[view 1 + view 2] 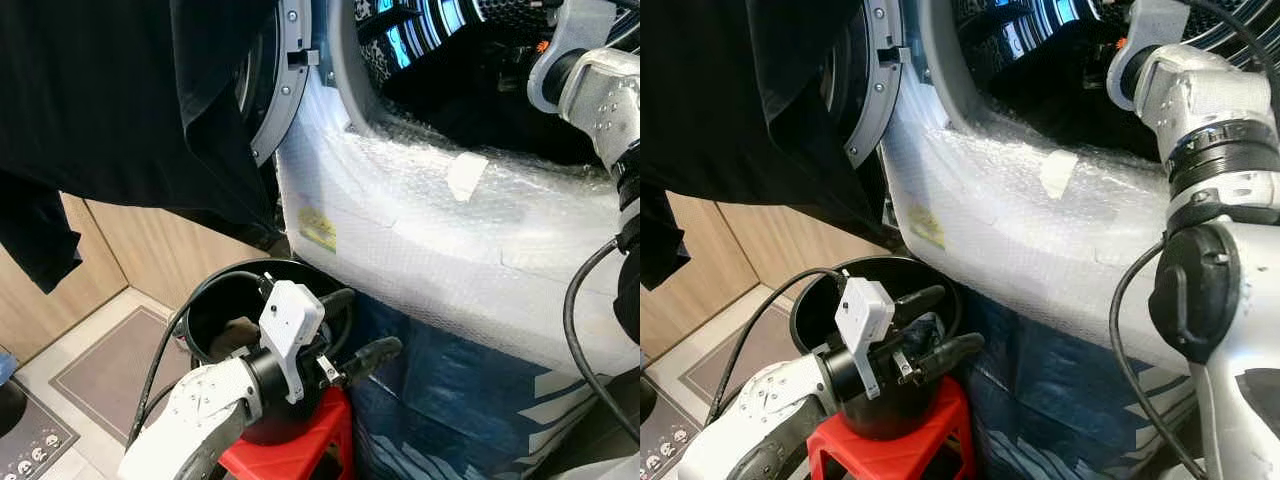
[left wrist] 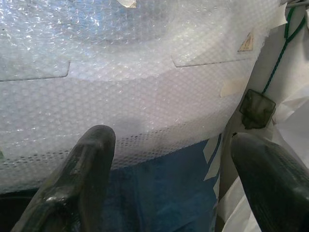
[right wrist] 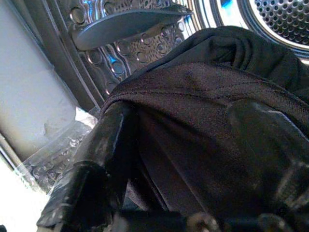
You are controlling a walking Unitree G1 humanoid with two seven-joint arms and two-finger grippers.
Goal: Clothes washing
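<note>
- While the right arm reaches into the washer drum (image 3: pixel 145 34), its right gripper (image 3: pixel 193 159) has fingers spread around a black garment (image 3: pixel 217 82) lying inside.
- Left gripper (image 1: pixel 345 330) hovers open over the black bucket (image 1: pixel 215 290) on a red stool (image 1: pixel 300 450).
- Black shirt (image 1: pixel 110 100) hangs over the door.

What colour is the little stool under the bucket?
Red: the small plastic stool shows best in the right eye view.

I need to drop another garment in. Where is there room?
Free: the black bucket on the red stool, beside the left gripper. Crowded: the drum, where the right gripper straddles dark clothing.
</note>
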